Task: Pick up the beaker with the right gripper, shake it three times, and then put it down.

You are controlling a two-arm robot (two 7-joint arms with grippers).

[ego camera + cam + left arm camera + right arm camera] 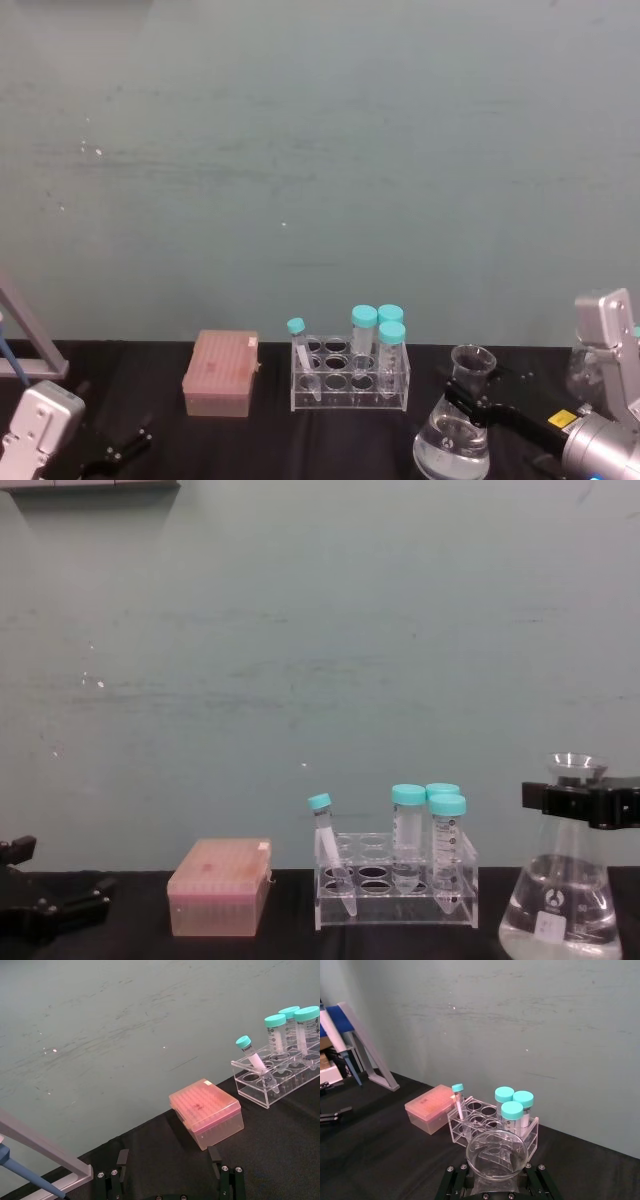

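Beaker [452, 445], holding clear liquid, sits right of the tube rack [350, 385] at desk [330, 440] level, right gripper [469, 390] fingers clenched on its neck; grasp looks made, so next comes a steady lift before shaking; left gripper [170, 1170] parked, fingers released.

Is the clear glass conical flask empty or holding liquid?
Partly full: clear liquid sits low in the clear glass conical flask, far below the neck held by the right gripper.

Teal caps [365, 316] are topping clear tubes [363, 345]; a pink box [221, 373] and clear beaker [455, 435] are sitting on the black table [150, 372].
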